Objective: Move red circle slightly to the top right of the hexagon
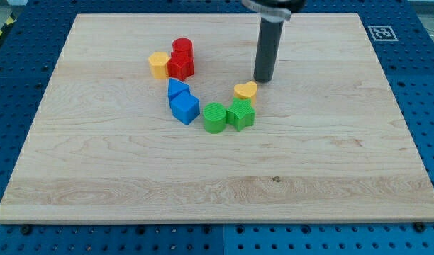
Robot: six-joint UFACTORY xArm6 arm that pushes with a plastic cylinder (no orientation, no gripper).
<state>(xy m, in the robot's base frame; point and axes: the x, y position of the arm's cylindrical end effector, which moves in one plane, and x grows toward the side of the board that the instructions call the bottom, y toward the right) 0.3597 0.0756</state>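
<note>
The red circle [182, 47] stands at the view's upper left of centre, touching the top of a red star block [180, 66]. The yellow hexagon [159, 64] sits just left of the red star, below-left of the red circle. My tip [263, 79] is the lower end of the dark rod, well to the right of the red circle and just above-right of the yellow heart [245, 90], apart from it.
A blue triangle [176, 88] and a blue cube [184, 108] lie below the red blocks. A green circle [214, 117] and a green star-like block [240, 113] sit below the yellow heart. The wooden board [330, 177] rests on a blue pegboard.
</note>
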